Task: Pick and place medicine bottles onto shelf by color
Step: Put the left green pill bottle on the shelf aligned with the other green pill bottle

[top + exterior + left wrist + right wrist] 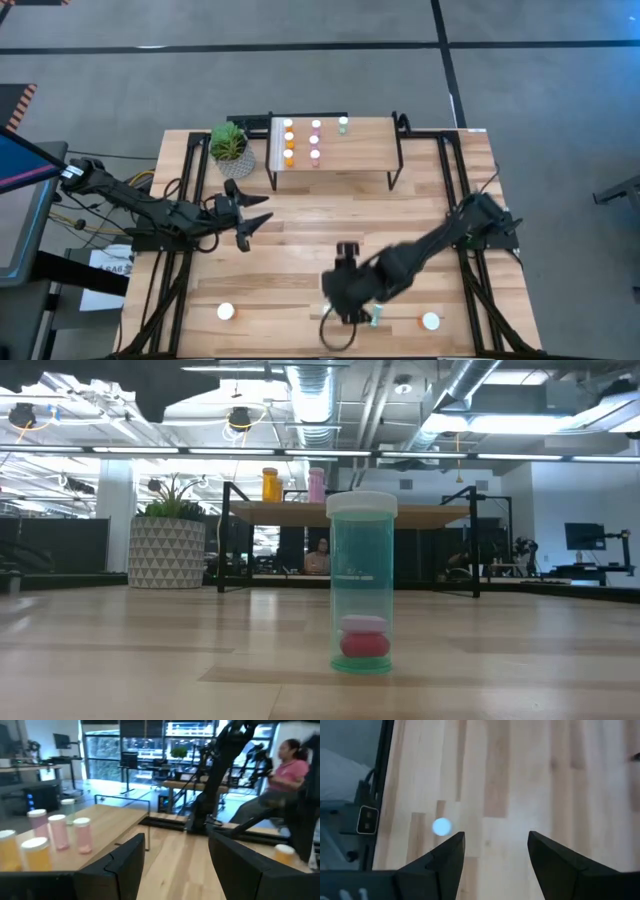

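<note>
Seven bottles (302, 141) stand on the shelf (360, 150) in colour columns. Right pincer (349, 312), wide and empty, hangs beside a teal bottle (375, 318); left pincer (247, 213) waits, also wide.

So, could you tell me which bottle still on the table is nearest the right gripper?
The teal bottle beside the right gripper; the other two white-capped ones stand farther off.

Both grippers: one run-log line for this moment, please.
left gripper: open, empty, near shelf | right gripper: open, empty, over near table edge | teal bottle: standing on table
</note>
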`<state>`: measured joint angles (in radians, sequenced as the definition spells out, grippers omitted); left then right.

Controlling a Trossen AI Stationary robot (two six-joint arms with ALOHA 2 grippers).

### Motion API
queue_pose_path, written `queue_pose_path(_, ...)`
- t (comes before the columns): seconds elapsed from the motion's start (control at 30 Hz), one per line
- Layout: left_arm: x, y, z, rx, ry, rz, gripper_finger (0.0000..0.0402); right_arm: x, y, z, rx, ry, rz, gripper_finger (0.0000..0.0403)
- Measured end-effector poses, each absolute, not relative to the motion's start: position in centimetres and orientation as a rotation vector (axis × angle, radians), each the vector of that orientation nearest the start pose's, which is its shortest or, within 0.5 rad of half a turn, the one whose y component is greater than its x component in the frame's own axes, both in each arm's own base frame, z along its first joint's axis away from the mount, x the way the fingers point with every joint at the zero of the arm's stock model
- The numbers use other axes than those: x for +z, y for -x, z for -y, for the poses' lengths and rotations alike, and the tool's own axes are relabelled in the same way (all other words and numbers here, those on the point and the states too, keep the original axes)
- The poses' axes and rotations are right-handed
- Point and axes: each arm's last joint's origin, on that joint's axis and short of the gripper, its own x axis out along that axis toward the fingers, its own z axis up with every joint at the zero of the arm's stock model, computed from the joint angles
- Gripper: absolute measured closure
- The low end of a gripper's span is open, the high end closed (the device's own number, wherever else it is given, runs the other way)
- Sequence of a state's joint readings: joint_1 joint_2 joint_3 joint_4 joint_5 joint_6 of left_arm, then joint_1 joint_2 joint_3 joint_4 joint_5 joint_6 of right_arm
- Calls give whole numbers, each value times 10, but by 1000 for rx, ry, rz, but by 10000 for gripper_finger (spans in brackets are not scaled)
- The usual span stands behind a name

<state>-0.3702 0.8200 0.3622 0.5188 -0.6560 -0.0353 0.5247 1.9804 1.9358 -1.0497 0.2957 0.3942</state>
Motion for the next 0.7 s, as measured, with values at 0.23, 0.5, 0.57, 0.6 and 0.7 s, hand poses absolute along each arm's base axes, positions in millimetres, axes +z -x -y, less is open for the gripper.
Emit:
queue_pose_path(0.23, 250, -171, 48, 251, 88, 82, 194, 257, -380, -237, 23, 37, -1079, 163)
queue_pose_path(0.5, 249, -171, 48, 250, 100, 79, 194, 235, -392, -246, 65, -30, -1070, 163)
queue_pose_path(0.57, 249, -171, 49, 240, 99, 73, 194, 230, -392, -246, 65, -42, -1062, 163)
queue_pose_path(0.6, 249, -171, 49, 235, 99, 73, 194, 227, -389, -245, 58, -39, -1073, 163)
queue_pose_path(0.7, 249, -171, 49, 233, 98, 72, 194, 224, -385, -242, 54, -63, -1058, 163)
